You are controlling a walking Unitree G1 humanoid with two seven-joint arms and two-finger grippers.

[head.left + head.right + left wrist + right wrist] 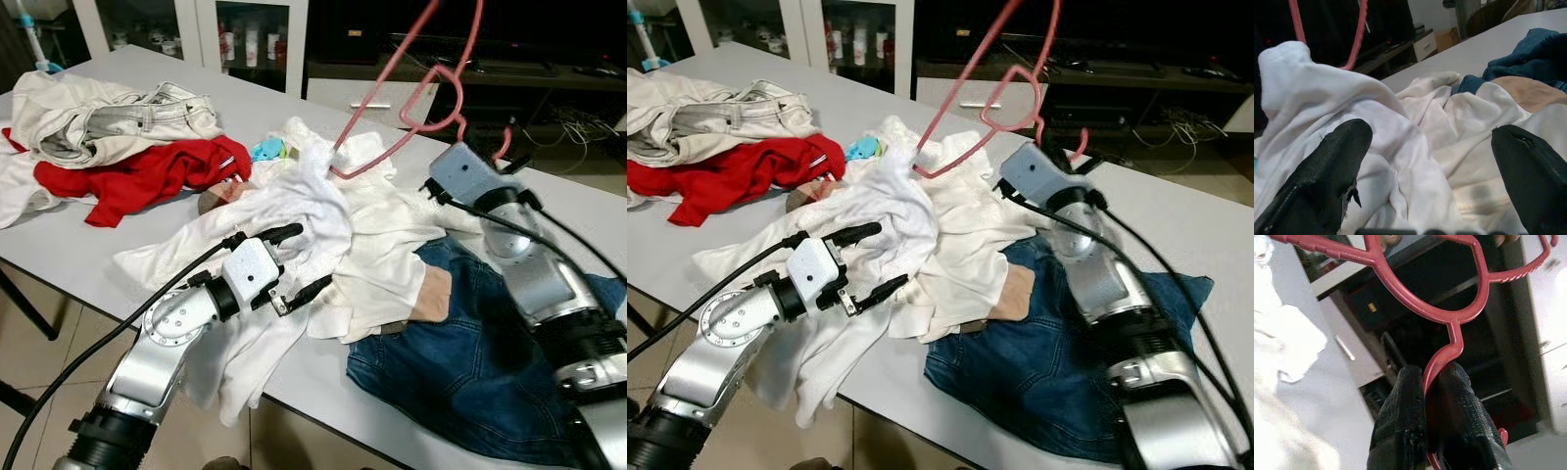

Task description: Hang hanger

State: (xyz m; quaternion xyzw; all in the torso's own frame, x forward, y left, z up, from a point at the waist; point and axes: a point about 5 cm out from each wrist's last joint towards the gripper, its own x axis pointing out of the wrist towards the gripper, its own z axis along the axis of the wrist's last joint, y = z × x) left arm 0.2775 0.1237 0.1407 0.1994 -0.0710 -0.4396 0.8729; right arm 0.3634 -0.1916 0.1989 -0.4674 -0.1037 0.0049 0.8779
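While R gripper [1431, 382] pinches hanger [416, 93], L gripper [294, 262] spread.

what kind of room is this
Probably a living room at home used for sorting laundry: a white table piled with clothes, a glass-door cabinet of bottles, and a low dark media unit with cables.

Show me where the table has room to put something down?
Bare grey table shows behind the cream jeans and red garment, along the front edge, and right of the blue denim jeans. The middle is crowded with white shirts.
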